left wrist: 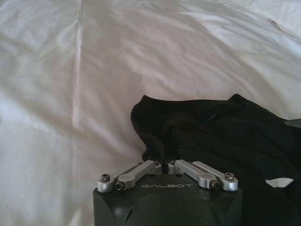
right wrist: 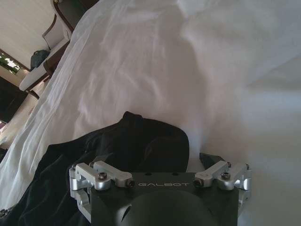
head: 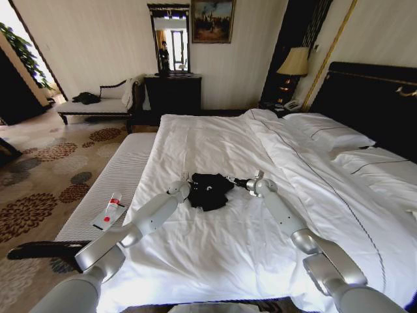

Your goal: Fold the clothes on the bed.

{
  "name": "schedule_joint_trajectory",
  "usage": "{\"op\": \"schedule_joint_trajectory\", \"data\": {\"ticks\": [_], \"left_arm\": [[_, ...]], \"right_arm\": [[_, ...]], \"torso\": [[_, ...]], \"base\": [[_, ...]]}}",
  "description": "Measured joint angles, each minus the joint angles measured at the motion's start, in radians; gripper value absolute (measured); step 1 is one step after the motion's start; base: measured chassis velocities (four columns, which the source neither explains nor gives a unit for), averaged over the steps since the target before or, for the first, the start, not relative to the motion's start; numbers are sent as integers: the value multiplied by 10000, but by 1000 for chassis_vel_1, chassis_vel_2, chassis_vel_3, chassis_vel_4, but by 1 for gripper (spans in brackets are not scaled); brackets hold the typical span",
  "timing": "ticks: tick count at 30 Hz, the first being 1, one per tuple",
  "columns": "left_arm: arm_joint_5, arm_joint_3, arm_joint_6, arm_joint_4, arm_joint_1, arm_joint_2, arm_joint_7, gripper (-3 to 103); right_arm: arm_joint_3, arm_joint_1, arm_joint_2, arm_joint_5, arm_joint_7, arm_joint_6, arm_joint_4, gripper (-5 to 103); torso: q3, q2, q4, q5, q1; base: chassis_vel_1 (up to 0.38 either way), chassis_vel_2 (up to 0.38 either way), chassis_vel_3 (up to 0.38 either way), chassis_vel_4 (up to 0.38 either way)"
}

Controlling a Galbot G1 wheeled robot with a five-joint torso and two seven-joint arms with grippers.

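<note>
One garment, black T-shirt (head: pixel 210 189), short-sleeved, soft cloth, lying bunched in a dark heap on the white duvet of the bed (head: pixel 215 248), toward the foot end and near the side that faces the striped bench (head: pixel 124 176).

Head view: left gripper (head: pixel 184 188) at the heap's left edge, right gripper (head: pixel 238 182) at its right edge, both arms stretched low over the duvet. Bench alongside the bed carries a small white-and-red item (head: pixel 109 212). Pillows (head: pixel 326 130) lie well apart from the shirt, by the headboard.

Left wrist view: left gripper (left wrist: pixel 165 165) with jaws drawn together and dark cloth gathered right at them; judged clamped on an edge of the T-shirt (left wrist: pixel 221 136). A scrap of white lettering (left wrist: pixel 278 181) shows among the folds. Duvet (left wrist: pixel 70 94) lies wrinkled all round.

Right wrist view: right gripper (right wrist: pixel 162 175) with jaws spread wide, holding nothing; black cloth (right wrist: pixel 136 139) rises in a hump just beyond it, touching or nearly so.

Handling, as judged: light, limp, no stiffness; it will sag and crumple wherever unsupported, and will drag rather than slide freely on the cotton duvet. Not fragile. Best hold is a pinch on a hem, shoulder seam or sleeve edge, one single layer, the two grips well apart so the cloth can be spread flat. Risk: pinching the duvet along with the shirt, or catching several layers at once.
</note>
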State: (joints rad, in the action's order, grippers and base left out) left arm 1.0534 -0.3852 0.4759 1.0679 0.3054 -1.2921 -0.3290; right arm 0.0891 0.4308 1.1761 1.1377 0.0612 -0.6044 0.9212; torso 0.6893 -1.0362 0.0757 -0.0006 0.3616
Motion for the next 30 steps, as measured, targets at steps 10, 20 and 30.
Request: {"op": "schedule_joint_trajectory", "data": {"ticks": [10,20,30], "left_arm": [[96,-6,0,292,99,302,-87,1],[105,79,-3,450,235,428,-158,1],[122,127,-29,561,246,461,-221,1]], "right_arm": [[60,110,209,-17,-24,85,125,65],[43,245,90,189,-256,82,652,32],[70,479,-155,238,-347,122,1064,3]], "torso": [[0,0,-4,-1,0],[0,0,-3,0,0],[0,0,-2,0,0]], "base": [[0,0,0,0],[0,0,0,0],[0,0,0,0]]}}
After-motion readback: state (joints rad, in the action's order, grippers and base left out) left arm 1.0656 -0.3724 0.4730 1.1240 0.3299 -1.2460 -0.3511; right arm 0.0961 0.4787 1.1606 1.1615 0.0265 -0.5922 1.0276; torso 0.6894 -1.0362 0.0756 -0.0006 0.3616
